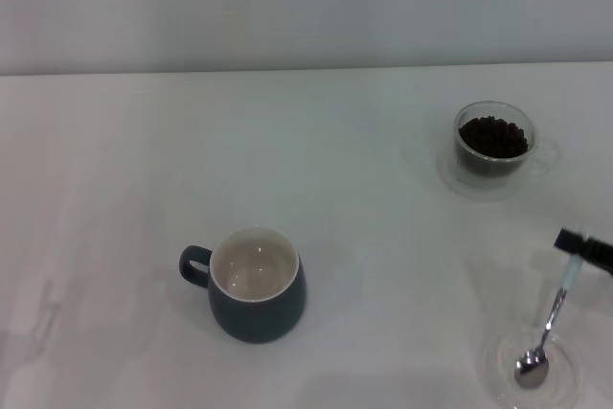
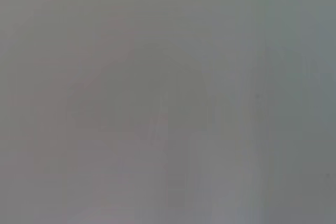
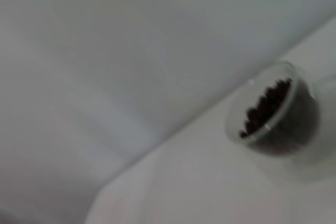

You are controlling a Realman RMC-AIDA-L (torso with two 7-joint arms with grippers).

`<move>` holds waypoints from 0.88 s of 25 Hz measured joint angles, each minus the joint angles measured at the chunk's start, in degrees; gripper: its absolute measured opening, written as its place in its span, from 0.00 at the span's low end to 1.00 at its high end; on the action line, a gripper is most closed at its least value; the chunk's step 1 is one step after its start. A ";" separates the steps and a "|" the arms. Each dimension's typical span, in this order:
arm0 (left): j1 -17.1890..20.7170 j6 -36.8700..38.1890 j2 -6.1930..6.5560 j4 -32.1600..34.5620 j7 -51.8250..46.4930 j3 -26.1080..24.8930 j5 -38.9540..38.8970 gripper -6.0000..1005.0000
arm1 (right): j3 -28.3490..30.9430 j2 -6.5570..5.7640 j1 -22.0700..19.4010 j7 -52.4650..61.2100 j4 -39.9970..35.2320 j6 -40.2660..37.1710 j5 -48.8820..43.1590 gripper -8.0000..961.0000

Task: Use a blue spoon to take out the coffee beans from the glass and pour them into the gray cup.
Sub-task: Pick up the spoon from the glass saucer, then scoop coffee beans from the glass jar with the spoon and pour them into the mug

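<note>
Blue spoon [image 1: 551, 326] — pale handle, shiny bowl

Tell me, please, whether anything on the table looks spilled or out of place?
Nothing stands out. The coffee beans sit inside the glass, the gray cup stands upright, and the right gripper holds the blue spoon.

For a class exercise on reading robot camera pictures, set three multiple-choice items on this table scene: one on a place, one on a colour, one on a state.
1. Where does the blue spoon have its bowl?
A in the gray cup
B on the clear saucer
C in the glass

2. Inside colour of the gray cup?
A cream-white
B red
C black

3. The glass is:
A empty
B tipped over
C upright, holding coffee beans

Key: 1 B, bowl rests on the saucer while the right gripper holds the handle; 2 A, pale interior shows; 3 C, beans fill it.
</note>
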 joint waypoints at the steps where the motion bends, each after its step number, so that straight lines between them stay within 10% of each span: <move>1: 0.00 0.00 0.00 0.00 0.00 0.00 -0.01 0.89 | 0.93 0.05 0.08 -0.08 -0.22 -0.69 0.01 0.16; 22: -0.09 -0.39 -0.09 0.00 0.00 0.02 -0.02 0.89 | 14.97 4.46 10.22 -7.60 -14.91 9.58 -0.17 0.16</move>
